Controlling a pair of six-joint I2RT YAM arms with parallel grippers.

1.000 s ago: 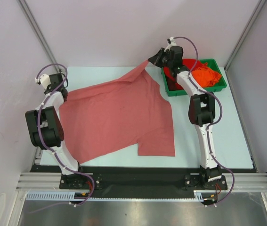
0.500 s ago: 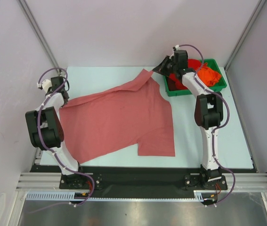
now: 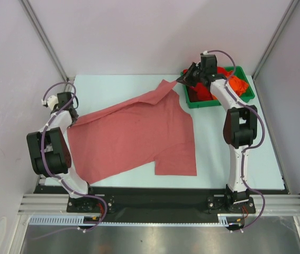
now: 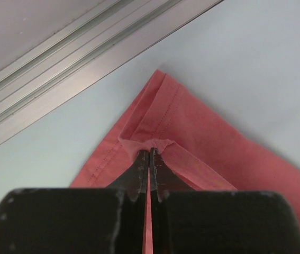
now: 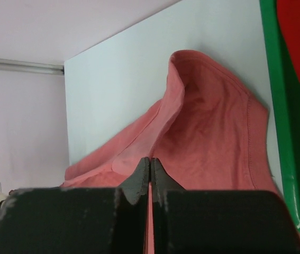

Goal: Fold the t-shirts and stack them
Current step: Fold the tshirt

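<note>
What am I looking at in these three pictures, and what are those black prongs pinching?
Two robot arms are bolted at the near edge of a pale table. One picture looks down from above. The other two come from a camera on each wrist, so the black prongs are that arm's own gripper. A large pink shirt lies spread on the table. The left gripper is shut on a hemmed corner at the shirt's left side. The right gripper is shut on a fold at the far corner, held up next to a green tray. In the tray lie an orange shirt and a red shirt.
</note>
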